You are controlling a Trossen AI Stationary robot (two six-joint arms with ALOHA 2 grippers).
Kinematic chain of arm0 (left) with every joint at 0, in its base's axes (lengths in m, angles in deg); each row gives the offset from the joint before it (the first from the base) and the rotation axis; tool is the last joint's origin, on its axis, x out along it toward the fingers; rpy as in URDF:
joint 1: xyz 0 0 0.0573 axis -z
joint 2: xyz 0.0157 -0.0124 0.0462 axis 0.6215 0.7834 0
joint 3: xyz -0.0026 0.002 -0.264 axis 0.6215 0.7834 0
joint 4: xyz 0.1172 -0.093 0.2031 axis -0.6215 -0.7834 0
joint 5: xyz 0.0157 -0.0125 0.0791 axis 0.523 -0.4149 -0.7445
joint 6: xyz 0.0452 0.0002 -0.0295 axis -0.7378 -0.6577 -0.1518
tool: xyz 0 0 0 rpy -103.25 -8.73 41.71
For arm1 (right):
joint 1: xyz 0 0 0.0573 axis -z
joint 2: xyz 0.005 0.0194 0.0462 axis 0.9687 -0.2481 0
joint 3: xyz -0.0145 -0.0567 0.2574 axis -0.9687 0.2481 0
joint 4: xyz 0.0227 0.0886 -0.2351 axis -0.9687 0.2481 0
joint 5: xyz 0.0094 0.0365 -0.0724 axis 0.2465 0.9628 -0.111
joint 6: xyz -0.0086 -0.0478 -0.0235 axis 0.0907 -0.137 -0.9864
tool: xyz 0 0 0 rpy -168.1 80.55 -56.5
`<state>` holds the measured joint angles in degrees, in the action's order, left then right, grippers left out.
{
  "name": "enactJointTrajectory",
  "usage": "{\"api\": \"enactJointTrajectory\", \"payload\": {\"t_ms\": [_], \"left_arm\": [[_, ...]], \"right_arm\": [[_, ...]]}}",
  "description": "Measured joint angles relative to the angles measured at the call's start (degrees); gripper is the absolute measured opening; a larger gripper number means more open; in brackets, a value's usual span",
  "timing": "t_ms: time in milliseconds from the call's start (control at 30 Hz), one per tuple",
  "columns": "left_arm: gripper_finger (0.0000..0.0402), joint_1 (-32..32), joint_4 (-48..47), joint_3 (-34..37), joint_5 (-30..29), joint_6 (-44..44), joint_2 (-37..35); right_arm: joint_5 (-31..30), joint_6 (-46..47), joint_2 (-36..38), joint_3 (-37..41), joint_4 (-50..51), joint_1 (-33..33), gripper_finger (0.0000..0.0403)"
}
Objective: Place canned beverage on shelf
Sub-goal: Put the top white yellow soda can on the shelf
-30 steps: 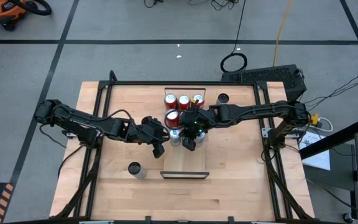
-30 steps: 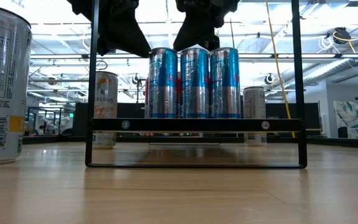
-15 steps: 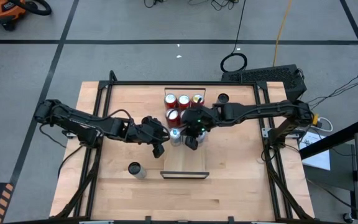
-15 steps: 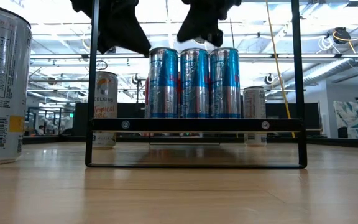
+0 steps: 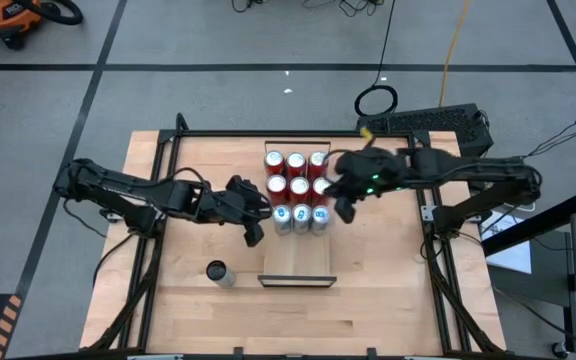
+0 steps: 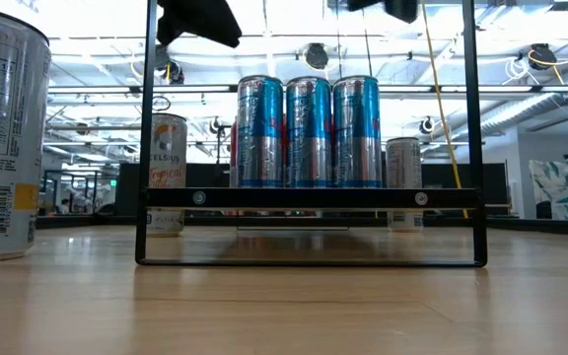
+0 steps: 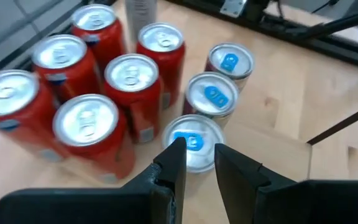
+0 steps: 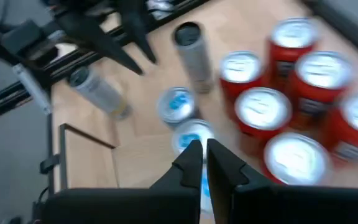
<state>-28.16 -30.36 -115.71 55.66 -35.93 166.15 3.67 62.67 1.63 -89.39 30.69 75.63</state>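
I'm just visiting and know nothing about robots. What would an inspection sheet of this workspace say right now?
Surface: wooden table with black rails.
Job's things: shelf carries six red cans and three blue cans.
Clutter: a loose can and a dark-topped can stand off the shelf.
Grippers: left gripper beside the blue cans, slightly open, empty; right gripper shut, empty.
Cables: yellow cord and black cable loop on the floor.
Surroundings: orange vacuum far left.

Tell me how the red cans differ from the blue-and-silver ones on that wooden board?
The red cans are wider and shorter; the blue-and-silver cans are slimmer. Six red cans sit in two rows at the board's far end; three blue-and-silver ones form a single row in front of them. All stand upright, with silver tops.
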Motion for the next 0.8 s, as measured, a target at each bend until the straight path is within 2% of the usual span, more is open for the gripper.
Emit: {"api": "enactJointTrajectory", "payload": {"t_ms": [133, 267, 467, 567, 800], "left_arm": [[0.0088, -0.1, -6.4, -3.6, -1.0, -0.1, 0.0], [0.0088, -0.2, -11.4, -5.4, -0.9, -0.1, 0.0], [0.0088, -0.2, -13.4, -5.6, 0.6, -0.4, -0.3], [0.0088, -0.2, -13.2, -5.6, 4.1, 0.8, -1.1], [0.0088, -0.1, -13.1, -8.2, 6.1, 4.9, -1.1]], "right_arm": [[-2.9, 2.4, 3.2, -0.1, 7.3, 0.0, 0.0000], [-4.3, 1.8, 2.8, 0.5, 15.8, -0.8, 0.0000], [-0.6, -0.6, 2.4, 7.4, 11.6, -1.6, 0.0000], [2.1, 1.4, 2.4, 8.9, 10.7, -1.6, 0.0000], [1.2, 6.6, 4.5, 8.9, 6.7, -0.8, 0.0000]]}}
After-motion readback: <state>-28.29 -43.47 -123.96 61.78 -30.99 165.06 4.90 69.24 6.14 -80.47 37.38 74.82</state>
